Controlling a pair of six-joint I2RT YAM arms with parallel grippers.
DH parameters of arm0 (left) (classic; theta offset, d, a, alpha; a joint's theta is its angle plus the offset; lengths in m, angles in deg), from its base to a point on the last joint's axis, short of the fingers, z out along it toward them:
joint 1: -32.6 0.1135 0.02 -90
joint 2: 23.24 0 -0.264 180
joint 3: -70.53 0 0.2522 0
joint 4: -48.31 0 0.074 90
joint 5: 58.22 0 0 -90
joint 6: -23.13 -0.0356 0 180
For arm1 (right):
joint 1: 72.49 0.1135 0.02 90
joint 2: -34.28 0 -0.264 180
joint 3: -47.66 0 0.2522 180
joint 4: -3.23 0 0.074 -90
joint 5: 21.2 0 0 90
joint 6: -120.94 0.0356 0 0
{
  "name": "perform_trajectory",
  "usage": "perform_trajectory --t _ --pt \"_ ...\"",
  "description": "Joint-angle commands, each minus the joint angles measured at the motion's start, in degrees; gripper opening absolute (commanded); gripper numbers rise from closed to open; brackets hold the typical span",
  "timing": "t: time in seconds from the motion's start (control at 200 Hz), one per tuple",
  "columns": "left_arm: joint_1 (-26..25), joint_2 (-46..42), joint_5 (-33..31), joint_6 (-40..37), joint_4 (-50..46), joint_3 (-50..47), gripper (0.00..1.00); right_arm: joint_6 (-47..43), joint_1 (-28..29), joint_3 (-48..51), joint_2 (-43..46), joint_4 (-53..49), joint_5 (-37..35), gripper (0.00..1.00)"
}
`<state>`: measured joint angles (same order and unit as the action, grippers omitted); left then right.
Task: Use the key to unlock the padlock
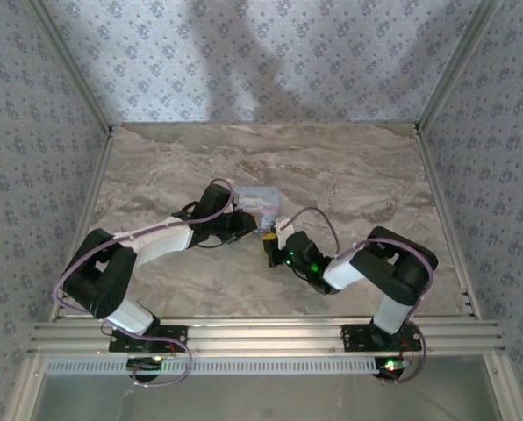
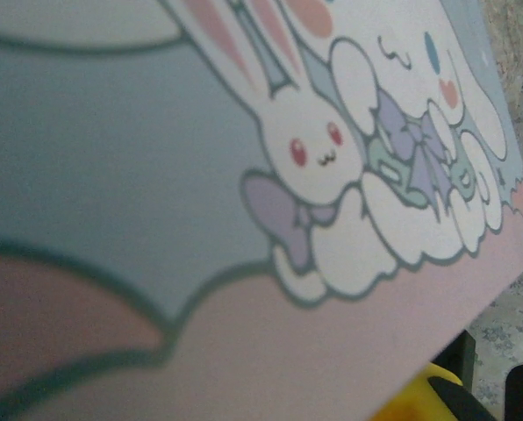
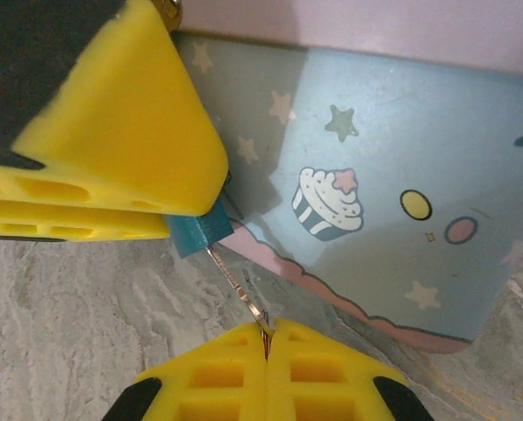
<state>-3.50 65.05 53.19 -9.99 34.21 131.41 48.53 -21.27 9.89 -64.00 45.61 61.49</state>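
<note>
Yellow pads [image 3: 323,373] of the right gripper [image 3: 267,342] are pressed flat together at the bottom of the right wrist view. They are clamped on the bow end of the key [image 3: 235,285]. The thin metal shaft runs up and to the left from the seam between them, away from the fingertips. Its far end meets the underside of the padlock [image 3: 198,233], a small teal block. How far the key has gone in cannot be told.

The padlock sits just ahead of the right gripper and a little to its left. It pokes out from the tip of the left gripper [image 3: 178,210], whose yellow fingers are closed on it and hide most of its body. Only a corner of the padlock shows, and the shackle is hidden.

Right behind the padlock, touching or nearly so, stands the tin [image 3: 402,158]. Its pale blue side carries stars and a cupcake above a pink band. It rests on the marbled table [image 3: 86,333], ahead of both grippers.

From above, the two grippers meet tip to tip just on the near side of the tin. The left one reaches in from the left and the right one from the right. Close under the left wrist camera lies the tin's lid, printed with a white bunny.
</note>
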Motion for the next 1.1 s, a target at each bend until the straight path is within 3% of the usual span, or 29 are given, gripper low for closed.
perform_trajectory --t 0.0,1.094 --pt "-0.1 -0.7 0.2 -0.7 -0.3 2.4 0.14 1.2 0.6 1.2 0.5 3.4 -0.3 0.0" --pt "-0.2 -1.0 0.7 -1.3 -0.5 1.8 0.14 4.6 -1.2 -2.7 -0.2 -4.6 -2.6 0.0"
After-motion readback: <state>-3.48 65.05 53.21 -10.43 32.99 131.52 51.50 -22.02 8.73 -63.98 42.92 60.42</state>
